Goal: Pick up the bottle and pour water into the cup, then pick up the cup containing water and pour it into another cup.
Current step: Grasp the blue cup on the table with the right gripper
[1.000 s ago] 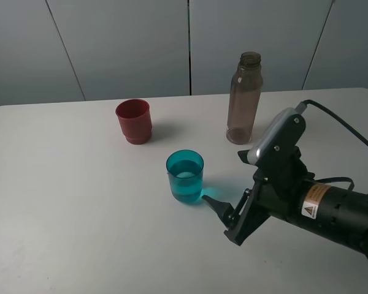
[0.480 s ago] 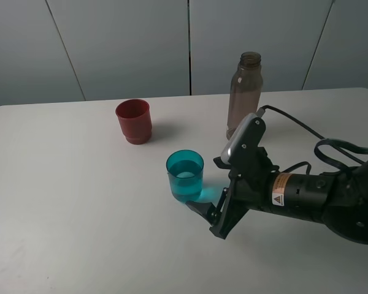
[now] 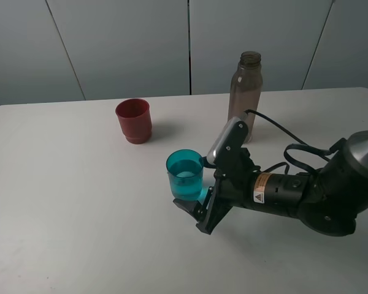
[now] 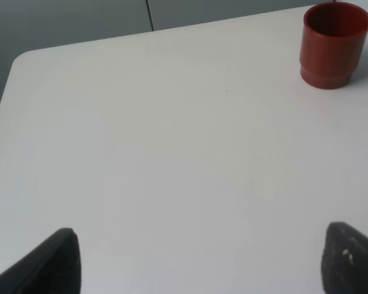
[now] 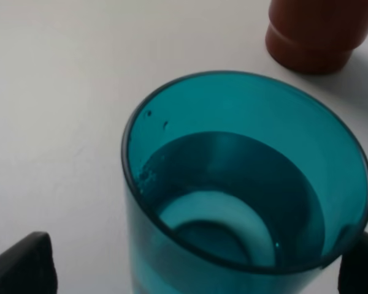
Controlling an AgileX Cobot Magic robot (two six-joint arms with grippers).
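My right arm lies low across the worktop (image 3: 80,202), reaching left.
Right gripper (image 3: 193,193) spread, flanking the cup (image 3: 185,174); it stands upright, mouth up.

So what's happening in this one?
The right gripper is at the teal cup, which holds water, with its open fingers on either side and no grip yet. The uncapped bottle and the red cup stand upright farther back on the table. The left gripper hangs open over the table, holding nothing.
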